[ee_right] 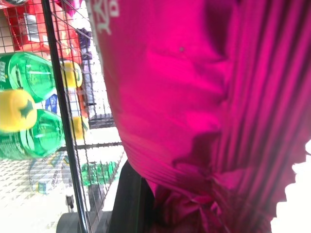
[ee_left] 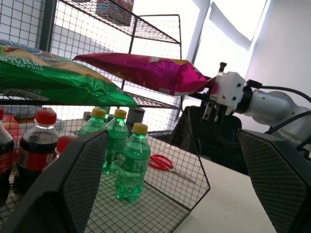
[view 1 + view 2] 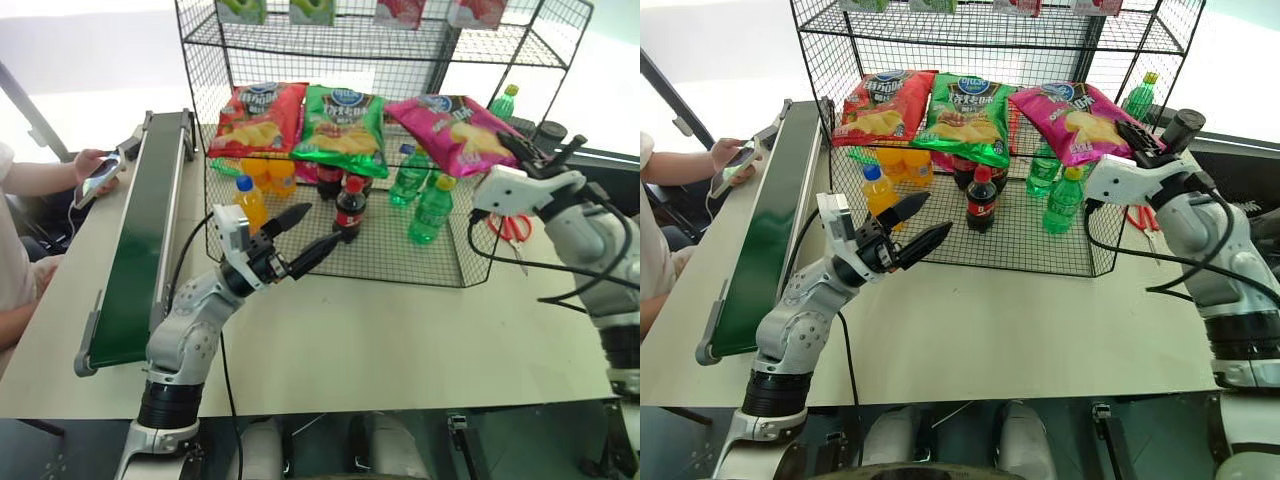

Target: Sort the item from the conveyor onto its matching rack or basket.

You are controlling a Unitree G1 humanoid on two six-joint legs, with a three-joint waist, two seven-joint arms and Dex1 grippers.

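The magenta-pink crisp bag (image 3: 450,125) stretches over the right end of the black wire rack's (image 3: 195,60) middle tier, beside a green bag (image 3: 345,125) and a red bag (image 3: 258,118). My right gripper (image 3: 520,150) is shut on the pink bag's crimped near end (image 1: 184,204), just outside the rack's right side, and it also appears as the right gripper (image 2: 211,90) in the left wrist view. In front of the rack's lower basket my left gripper (image 3: 322,228) hangs open and empty, pointing at the bottles. The dark green conveyor (image 3: 140,250) runs along the table's left side with nothing on it.
Green bottles (image 3: 430,210), cola bottles (image 3: 350,205) and orange bottles (image 3: 250,200) stand in the rack's bottom basket. Red scissors (image 3: 512,228) lie on the table right of the rack. A person's hand with a phone (image 3: 95,175) is beyond the conveyor at left.
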